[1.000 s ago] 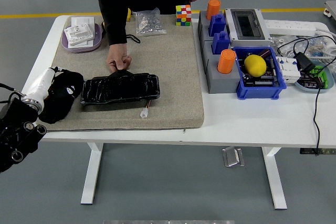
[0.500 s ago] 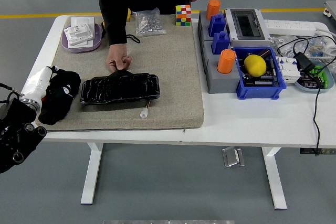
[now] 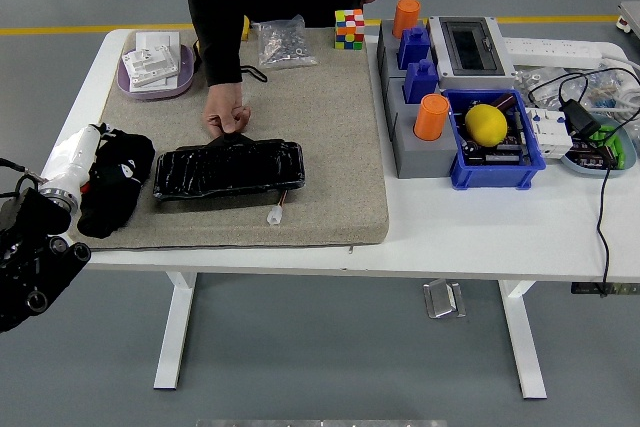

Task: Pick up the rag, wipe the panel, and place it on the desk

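Observation:
The glossy black panel (image 3: 228,168) lies flat on the beige mat (image 3: 320,117), left of its middle. A person's hand (image 3: 225,119) grips the panel's far edge. My left arm, with its white forearm (image 3: 70,163), comes in from the left, and its white hand (image 3: 115,183) rests at the mat's left edge, just left of the panel and not touching it. A dark rag lies against the hand there. The right arm is out of view.
A small white connector (image 3: 276,214) lies in front of the panel. A purple dish with white parts (image 3: 155,67), a bag of screws (image 3: 283,43) and a colour cube (image 3: 349,29) stand at the back. Grey and blue bins with orange cups (image 3: 431,117), a yellow ball (image 3: 486,124) and cables fill the right side.
My left hand has drawn back slightly to the left, away from the panel. The person's hand and the panel have not moved.

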Motion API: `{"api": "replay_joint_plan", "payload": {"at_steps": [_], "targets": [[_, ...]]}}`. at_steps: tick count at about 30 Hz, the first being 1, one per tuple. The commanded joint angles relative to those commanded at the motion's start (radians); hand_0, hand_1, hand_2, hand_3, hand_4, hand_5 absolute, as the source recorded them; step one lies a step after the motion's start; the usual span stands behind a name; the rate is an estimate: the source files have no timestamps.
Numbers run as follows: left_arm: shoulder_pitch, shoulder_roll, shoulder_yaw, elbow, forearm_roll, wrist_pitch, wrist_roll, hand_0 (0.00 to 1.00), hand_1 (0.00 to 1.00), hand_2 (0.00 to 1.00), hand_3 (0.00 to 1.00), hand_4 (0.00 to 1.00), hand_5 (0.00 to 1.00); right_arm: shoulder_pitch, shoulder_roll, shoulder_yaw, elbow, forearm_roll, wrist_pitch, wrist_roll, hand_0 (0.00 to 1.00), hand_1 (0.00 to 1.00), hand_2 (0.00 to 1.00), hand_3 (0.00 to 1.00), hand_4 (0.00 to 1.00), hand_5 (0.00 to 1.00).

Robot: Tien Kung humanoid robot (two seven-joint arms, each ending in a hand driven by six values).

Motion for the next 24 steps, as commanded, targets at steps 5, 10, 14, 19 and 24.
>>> {"api": "replay_joint_plan", "payload": {"at_steps": [5,10,14,19,24], "targets": [[0.001,0.0,-0.006,0.002,-0.028,0.007,-0.023,0.236,0.326,0.471,0.26,0.2,0.002,0.0,0.001,0.001,0.0,-0.001,0.0,0.001,0.723,0.636,0.68,0.587,0.961,0.562],[0.001,0.002,-0.012,0.003,-0.033,0.01,-0.03,0.236,0.326,0.471,0.26,0.2,0.002,0.001,0.002,0.004,0.0,-0.003,0.0,0.0,0.723,0.636,0.68,0.587,0.961,0.562],[-0.001,0.008,-0.015,-0.003,-0.021,0.006,-0.019,0.233,0.318,0.465,0.248,0.203,0.002,0.002,0.002,0.006,0.0,-0.005,-0.001,-0.001,0.722,0.637,0.68,0.588,0.963,0.564],[0.005,0.021,-0.035,-0.061,0.035,-0.01,0.031,0.232,0.311,0.467,0.249,0.181,0.002,0.001,0.003,0.01,0.0,-0.01,0.001,-0.003,0.723,0.636,0.68,0.588,0.963,0.564],[0.01,0.032,-0.055,-0.146,0.105,-0.032,0.106,0.232,0.302,0.468,0.255,0.16,0.002,0.0,0.004,0.019,0.0,-0.019,0.002,-0.005,0.723,0.637,0.68,0.588,0.963,0.565]]}}
